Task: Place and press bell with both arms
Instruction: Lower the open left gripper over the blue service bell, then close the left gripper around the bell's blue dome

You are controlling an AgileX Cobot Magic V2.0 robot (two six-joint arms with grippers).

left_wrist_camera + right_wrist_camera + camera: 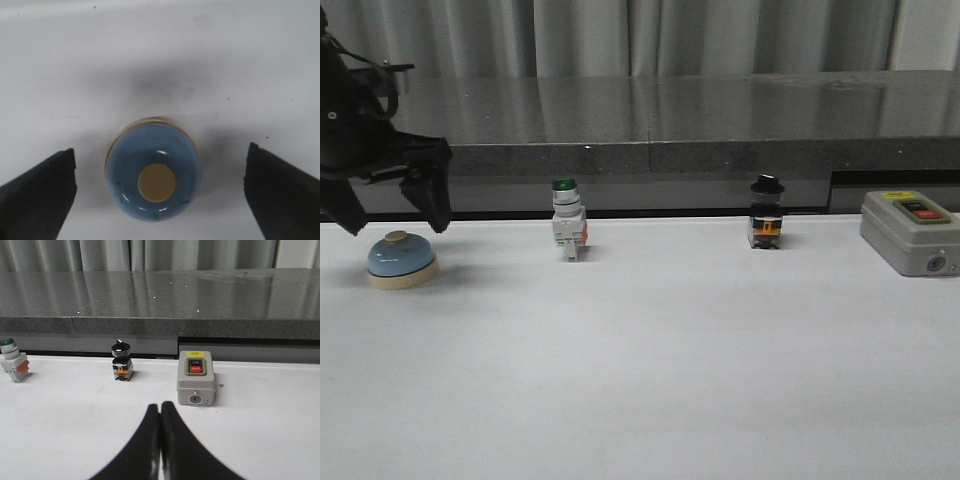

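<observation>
The light-blue bell [402, 259] with a cream base and button stands on the white table at the far left. My left gripper [396, 208] hangs just above it, open, its fingers spread to either side. In the left wrist view the bell [154, 172] lies between the two dark fingertips [47, 187], apart from both. My right gripper [160, 407] is shut and empty, well above the table; it does not show in the front view.
A green-capped white push-button [567, 219] and a black-knobbed switch [766, 212] stand along the back of the table. A grey switch box [910, 232] sits at the right, also ahead of my right gripper [196, 378]. A dark stone ledge [670, 125] runs behind.
</observation>
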